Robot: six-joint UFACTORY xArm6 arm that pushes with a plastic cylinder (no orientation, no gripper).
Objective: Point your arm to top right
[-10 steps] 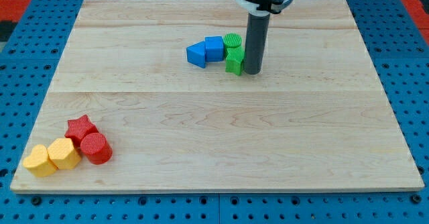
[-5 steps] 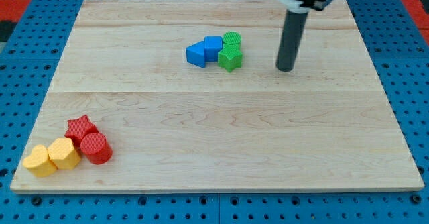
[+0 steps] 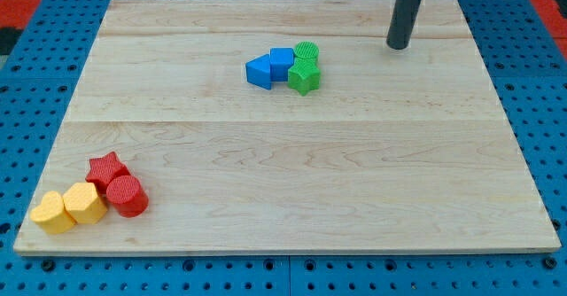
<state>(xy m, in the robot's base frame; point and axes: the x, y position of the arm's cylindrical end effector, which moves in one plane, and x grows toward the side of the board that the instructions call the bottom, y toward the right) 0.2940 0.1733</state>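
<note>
- Since prev frame my tip moved toward board's top-right corner, well apart from green star.
- No fingers on rig; bare rod only.
- Blocks unmoved: blue/green cluster top-centre, red/yellow bottom-left corner.

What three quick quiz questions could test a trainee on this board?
1. True or false: my tip touches the green star.
2. How many blocks lie on the board?
3. Which cluster is nearer my tip: A) blue-green, B) red-yellow?

Key
1. False; it stands apart, toward the view's top right.
2. Eight: blue wedge, blue cube, green cylinder, green star, red star, red cylinder and two yellow blocks.
3. A.
</note>
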